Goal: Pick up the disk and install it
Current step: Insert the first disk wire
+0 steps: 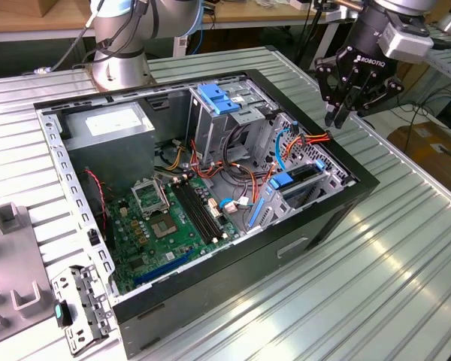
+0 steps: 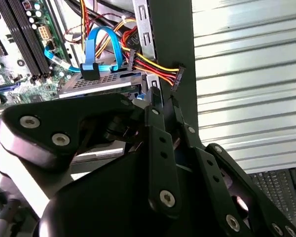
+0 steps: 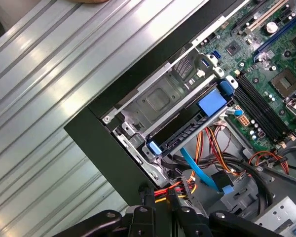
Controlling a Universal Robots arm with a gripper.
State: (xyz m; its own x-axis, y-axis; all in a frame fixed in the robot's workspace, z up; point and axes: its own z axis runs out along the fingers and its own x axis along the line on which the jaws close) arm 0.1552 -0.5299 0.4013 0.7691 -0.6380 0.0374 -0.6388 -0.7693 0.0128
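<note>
Ribbed aluminium, silver and bright with glare: the table (image 1: 406,248), its slats running across the whole exterior view.

On it stands one black computer case (image 1: 210,301), laid on its side with the panel off. Contents:
- a green motherboard (image 1: 173,218) in the near-left half
- a grey power supply (image 1: 109,124) in the far-left corner
- a tall grey drive cage (image 1: 210,124) topped by a ribbed blue clip, at the far middle
- bundles of red, yellow, orange and black wires between these

The disk (image 1: 301,177), a dark body in a blue carrier frame, lies flat in the low bay at the case's right end, just inside the black wall. In the first wrist view the disk (image 3: 187,133) shows a blue tab at each end of the bay. A thin blue cable (image 2: 101,42) loops close by. A red, yellow and black power lead (image 2: 158,64) ends in a black plug beside the case wall.

The gripper (image 1: 338,116), black, hangs above the case's right wall, clear of the rim and touching nothing. Its fingers are drawn together at the tips with nothing between them. In both wrist views the gripper (image 2: 163,96) (image 3: 158,195) points down at that wall.

Room:
- a silver arm base (image 1: 120,60) on the table at the far left
- a grey moulded fixture (image 1: 7,248) at the near left
- a wooden worktop (image 1: 30,15) beyond the table
- a cardboard box (image 1: 428,147) low at the exterior view's right
</note>
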